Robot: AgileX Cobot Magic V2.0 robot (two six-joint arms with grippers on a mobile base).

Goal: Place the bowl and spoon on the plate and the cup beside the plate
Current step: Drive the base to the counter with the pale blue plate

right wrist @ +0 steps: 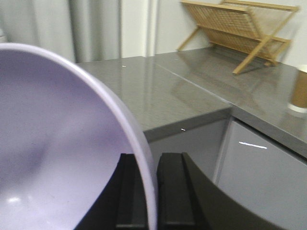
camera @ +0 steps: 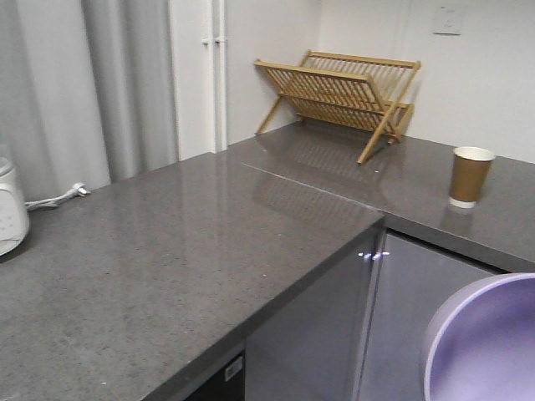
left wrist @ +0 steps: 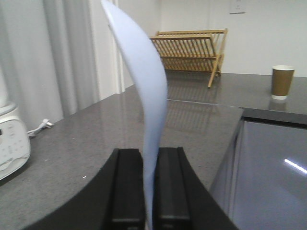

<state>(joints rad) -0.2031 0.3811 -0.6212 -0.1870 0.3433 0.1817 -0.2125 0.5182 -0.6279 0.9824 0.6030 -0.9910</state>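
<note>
Presently mid-carry: pinching spoon [left wrist: 144, 91] upright in left gripper [left wrist: 148, 160], clamping bowl [right wrist: 57, 143] by its rim in right gripper [right wrist: 149, 165], both aloft near counter [camera: 167, 251]. No plate visible; likely needs finding it next.

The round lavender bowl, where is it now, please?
The lavender bowl is pinched by the right gripper, at the front view's lower-right corner, off the grey countertop.

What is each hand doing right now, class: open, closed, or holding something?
Left hand: closed, holding the spoon.
Right hand: closed on the rim of the bowl.
</note>
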